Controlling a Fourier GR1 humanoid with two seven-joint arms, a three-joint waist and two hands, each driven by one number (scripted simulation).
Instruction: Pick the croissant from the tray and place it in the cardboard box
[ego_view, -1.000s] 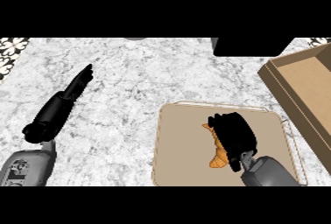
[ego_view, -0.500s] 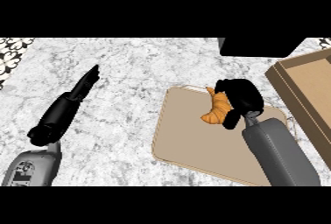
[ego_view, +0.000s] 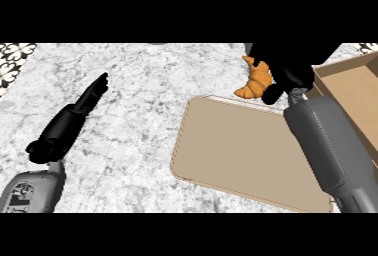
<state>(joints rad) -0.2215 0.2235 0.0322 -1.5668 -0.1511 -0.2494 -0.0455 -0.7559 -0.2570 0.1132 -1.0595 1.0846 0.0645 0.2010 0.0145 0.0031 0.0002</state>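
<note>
While the croissant (ego_view: 255, 79) is held curled in the right hand (ego_view: 289, 70), it is seen lifted off the tan tray (ego_view: 236, 150), just left of the cardboard box (ego_view: 354, 95), ready for placing inside. Left hand (ego_view: 81, 107) is rested open, fingers straight, on the marble counter (ego_view: 148, 80).

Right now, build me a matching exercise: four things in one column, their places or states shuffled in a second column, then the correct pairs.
Things:
1. orange croissant
2. flat tan tray
3. brown cardboard box
4. black left hand

Places or states:
A. at the view's right edge
B. open with straight fingers over the marble counter
C. held in the black right hand
D. lying bare in the middle

Pairs: 1-C, 2-D, 3-A, 4-B
</note>
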